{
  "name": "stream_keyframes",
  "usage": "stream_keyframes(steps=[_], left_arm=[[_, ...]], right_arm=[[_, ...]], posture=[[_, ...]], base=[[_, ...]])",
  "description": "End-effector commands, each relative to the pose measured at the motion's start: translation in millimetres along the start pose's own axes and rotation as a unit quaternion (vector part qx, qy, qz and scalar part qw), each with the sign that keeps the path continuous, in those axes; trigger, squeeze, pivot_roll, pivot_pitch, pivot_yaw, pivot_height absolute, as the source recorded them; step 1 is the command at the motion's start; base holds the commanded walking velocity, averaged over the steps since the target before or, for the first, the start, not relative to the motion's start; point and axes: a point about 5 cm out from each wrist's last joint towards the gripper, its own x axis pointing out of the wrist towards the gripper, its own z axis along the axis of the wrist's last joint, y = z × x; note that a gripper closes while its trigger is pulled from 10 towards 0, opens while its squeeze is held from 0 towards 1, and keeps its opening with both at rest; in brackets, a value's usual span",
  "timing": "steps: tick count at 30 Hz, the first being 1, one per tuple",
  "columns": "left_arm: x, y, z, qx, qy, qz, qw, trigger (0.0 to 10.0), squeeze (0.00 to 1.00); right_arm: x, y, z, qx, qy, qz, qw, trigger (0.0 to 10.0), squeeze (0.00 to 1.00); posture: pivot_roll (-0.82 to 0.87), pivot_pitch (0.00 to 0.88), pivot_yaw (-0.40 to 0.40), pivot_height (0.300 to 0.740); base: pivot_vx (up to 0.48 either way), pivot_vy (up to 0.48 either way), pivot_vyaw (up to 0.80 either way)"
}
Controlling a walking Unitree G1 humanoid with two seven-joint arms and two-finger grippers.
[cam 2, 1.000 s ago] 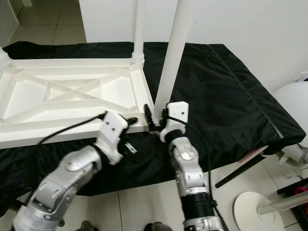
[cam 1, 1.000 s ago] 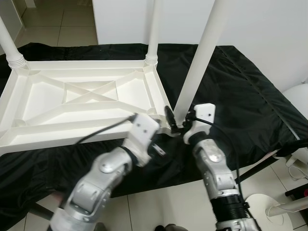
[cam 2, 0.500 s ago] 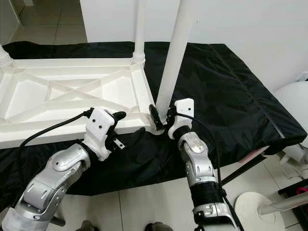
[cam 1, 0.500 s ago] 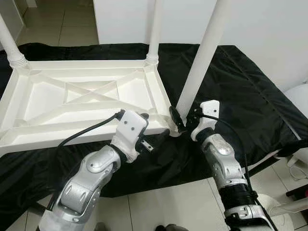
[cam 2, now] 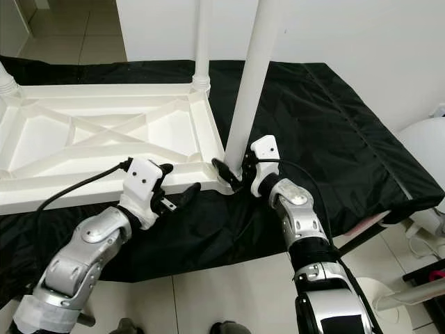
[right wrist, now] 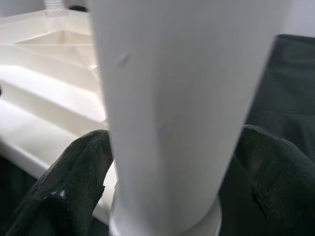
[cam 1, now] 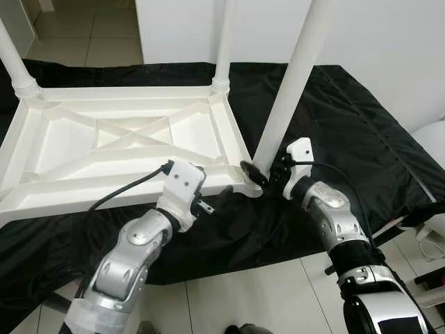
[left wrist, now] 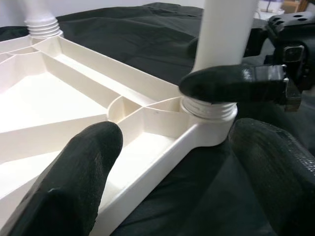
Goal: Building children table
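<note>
Right gripper (cam 2: 236, 177) fingers are clamping the near leg (cam 1: 292, 87) at its corner socket, probably mid-screwing. Left gripper (cam 1: 215, 198) fingers are spreading apart by the tabletop (cam 1: 125, 149) edge. White ribbed tabletop is lying upside down on the black-covered table (cam 1: 348, 132) (two far legs already standing).

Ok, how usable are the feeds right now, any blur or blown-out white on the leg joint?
Left eye view: sharp, evenly lit; the right gripper around the table leg reads clearly. Left wrist view: its fingers are soft, but the threaded collar is in focus. Right wrist view: the leg is close, blurred and nearly featureless white.
</note>
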Motion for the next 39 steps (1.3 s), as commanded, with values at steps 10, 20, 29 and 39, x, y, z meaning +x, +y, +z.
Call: stream_keyframes(steps=[10,20,29,39], left_arm=[[5.7,0.4,-4,-0.013,0.007,0.038,0.999,10.0,0.00],[2.6,-12.7,-16,-0.010,0.028,0.004,1.000,10.0,0.00],[2.4,-2.4,-13,-0.005,0.026,0.015,1.000,10.0,0.00],[0.4,-5.5,-13,-0.007,0.027,0.010,1.000,10.0,0.00]], right_arm=[[-0.5,-12.3,-3,-0.031,0.017,0.026,0.999,5.6,0.00],[1.7,-16.4,-6,-0.038,0.032,0.035,0.998,4.4,0.00],[3.0,-12.6,-15,-0.017,0.041,0.028,0.999,10.0,0.00],[3.9,-7.1,-26,0.033,0.056,-0.021,0.998,10.0,0.00]], posture=[[-0.01,0.093,-0.069,0.740],[-0.01,0.094,-0.062,0.740],[0.00,0.097,-0.054,0.740],[0.00,0.097,-0.054,0.740]], base=[[0.000,0.000,0.00],[0.000,0.000,0.00],[0.000,0.000,0.00],[0.000,0.000,0.00]])
